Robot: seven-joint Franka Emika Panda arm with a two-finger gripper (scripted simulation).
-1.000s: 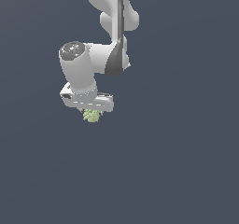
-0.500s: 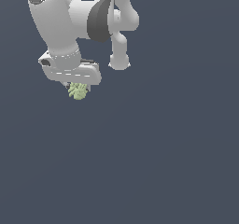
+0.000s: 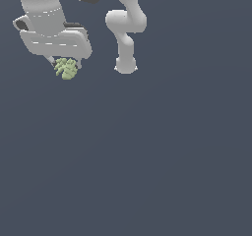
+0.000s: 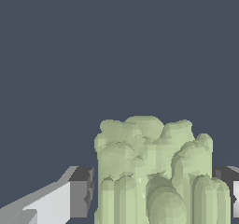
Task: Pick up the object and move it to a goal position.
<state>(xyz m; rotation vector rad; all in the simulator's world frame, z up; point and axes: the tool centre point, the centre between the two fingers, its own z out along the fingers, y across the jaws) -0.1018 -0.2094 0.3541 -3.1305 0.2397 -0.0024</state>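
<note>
Comparing with half a second ago, the arm [image 3: 125, 28] has carried its load further toward the upper left of the exterior frame and closer to the camera, so the wrist housing now looms larger and is cut off by the top edge. The gripper [image 3: 66, 64] sits in the upper left, closed on the object [image 3: 66, 68], a small pale yellow-green lumpy chunk hanging just below the white hand, clear of the dark ground. Fingers are barely visible in the exterior view, hidden behind hand and object. The wrist view supplies what the exterior lacks: the object [image 4: 151, 171] fills the lower centre, with one grey finger pad [image 4: 81, 192] just beside one flank and the other pad [image 4: 228, 190] against the opposite flank.
</note>
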